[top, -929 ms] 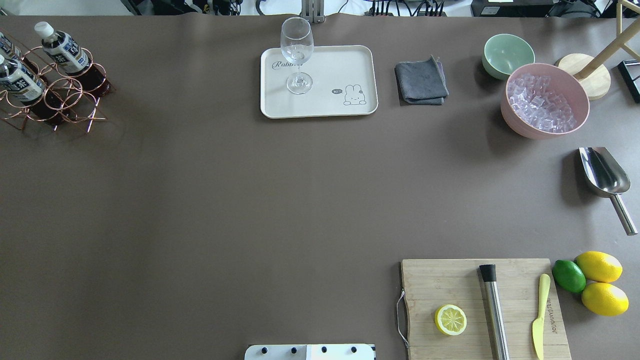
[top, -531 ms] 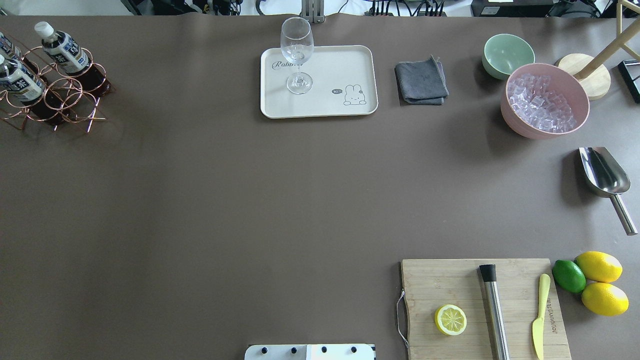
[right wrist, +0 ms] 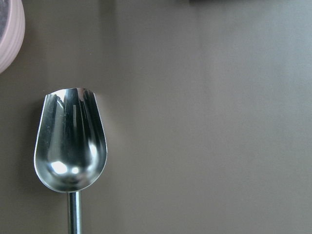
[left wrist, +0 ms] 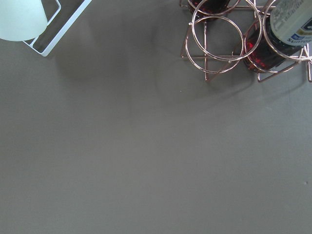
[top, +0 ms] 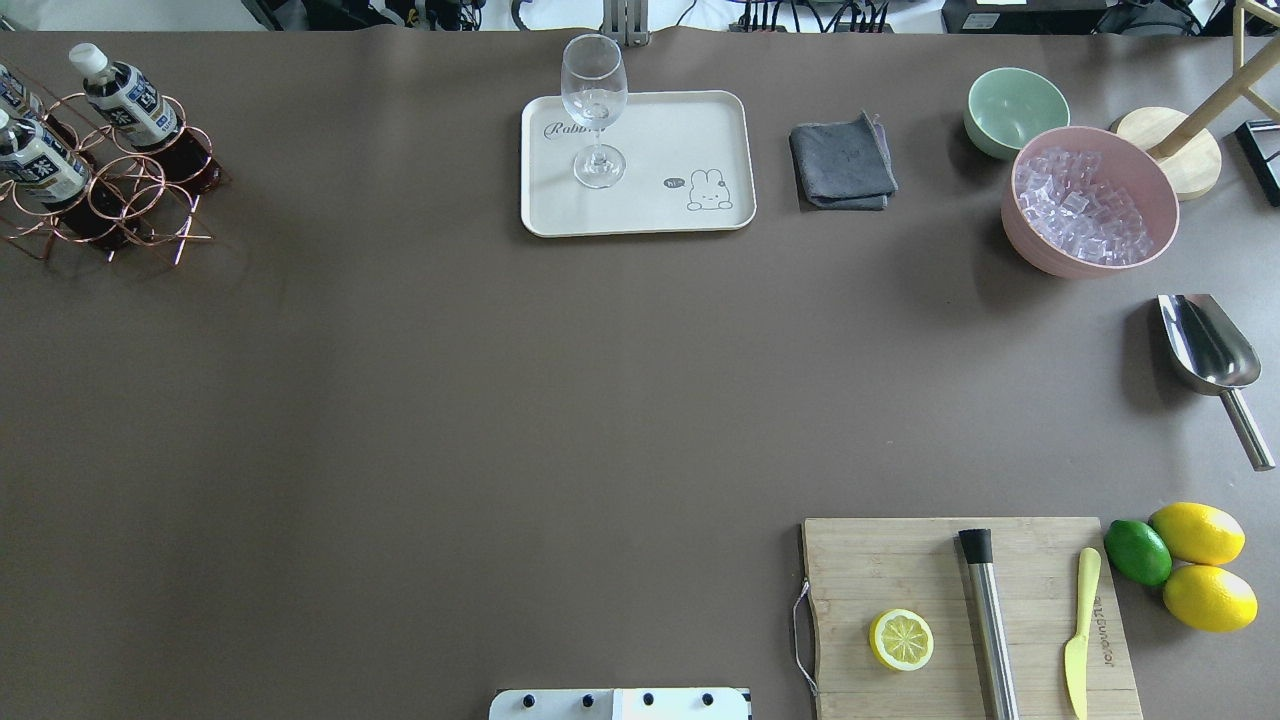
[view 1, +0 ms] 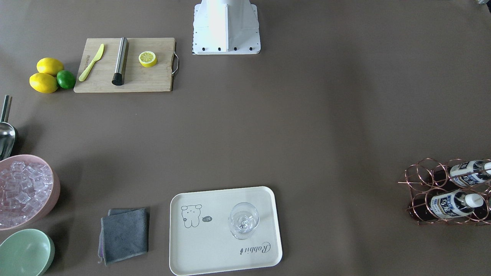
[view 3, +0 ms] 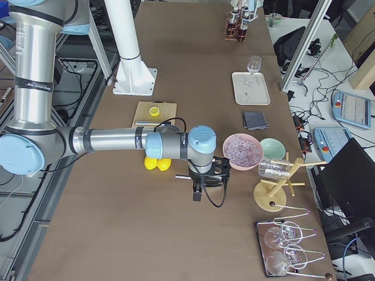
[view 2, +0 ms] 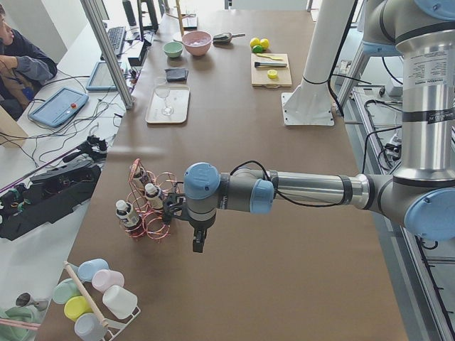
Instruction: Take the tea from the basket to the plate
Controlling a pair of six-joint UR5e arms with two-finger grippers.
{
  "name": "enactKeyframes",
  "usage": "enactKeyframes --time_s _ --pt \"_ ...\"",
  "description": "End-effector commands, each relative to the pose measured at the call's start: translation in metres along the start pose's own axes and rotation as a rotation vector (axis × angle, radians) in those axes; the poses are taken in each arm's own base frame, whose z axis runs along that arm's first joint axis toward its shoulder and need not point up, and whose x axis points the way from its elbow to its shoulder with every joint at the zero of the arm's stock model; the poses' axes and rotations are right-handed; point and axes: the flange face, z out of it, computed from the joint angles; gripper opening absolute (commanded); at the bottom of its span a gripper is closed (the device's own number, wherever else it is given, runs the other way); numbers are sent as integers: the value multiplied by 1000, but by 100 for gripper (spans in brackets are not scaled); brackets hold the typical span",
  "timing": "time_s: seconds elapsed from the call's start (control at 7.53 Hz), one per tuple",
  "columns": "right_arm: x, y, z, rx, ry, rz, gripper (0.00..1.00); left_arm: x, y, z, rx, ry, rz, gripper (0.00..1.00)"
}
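At upper left overhead, bottles [top: 125, 95] stand in the basket [top: 112, 190]; plate [top: 690, 130] bears none. Judged approach stage: left gripper [view 2: 197, 245] must move over one bottle. Finger state of it and right gripper [view 3: 197, 193]: cannot tell.

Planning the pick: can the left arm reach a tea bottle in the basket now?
Probably yes: the left gripper hangs beside the basket, nothing between it and the tea bottles.

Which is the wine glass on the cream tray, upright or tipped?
Upright. The wine glass stands on its foot on the tray, bowl above the stem.
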Motion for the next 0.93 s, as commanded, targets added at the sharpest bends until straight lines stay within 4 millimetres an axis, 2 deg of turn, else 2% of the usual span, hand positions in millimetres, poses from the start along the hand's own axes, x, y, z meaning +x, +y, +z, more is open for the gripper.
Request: enactKeyframes --time_s 0.0,0.4,0.53,0.66,0.8 --pt "0 0 -1 3 0 1 100 4 -2 -2 5 2 11 98" --pt "0 -1 -1 3 0 1 100 14 -9 -11 25 22 36 98" --pt "0 0 -1 3 0 1 100 10 -5 -6 15 19 28 98" --pt "0 0 -1 3 0 1 100 19 -5 -15 27 27 93 98" --pt "1 0 -2 4 0 2 100 16 -2 -12 22 30 103 98"
